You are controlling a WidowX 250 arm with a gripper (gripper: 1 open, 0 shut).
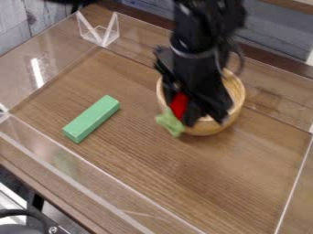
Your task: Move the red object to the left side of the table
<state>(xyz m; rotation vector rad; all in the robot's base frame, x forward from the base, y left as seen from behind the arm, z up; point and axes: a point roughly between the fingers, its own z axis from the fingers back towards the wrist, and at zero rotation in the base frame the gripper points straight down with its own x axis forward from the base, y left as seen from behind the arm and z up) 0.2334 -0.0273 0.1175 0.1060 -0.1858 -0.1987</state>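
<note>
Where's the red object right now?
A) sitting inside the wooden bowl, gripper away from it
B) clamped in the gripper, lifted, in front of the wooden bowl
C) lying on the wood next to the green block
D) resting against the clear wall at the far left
B: the gripper is shut on the red object, its green stem hanging clear of the table in front of the wooden bowl.
</note>
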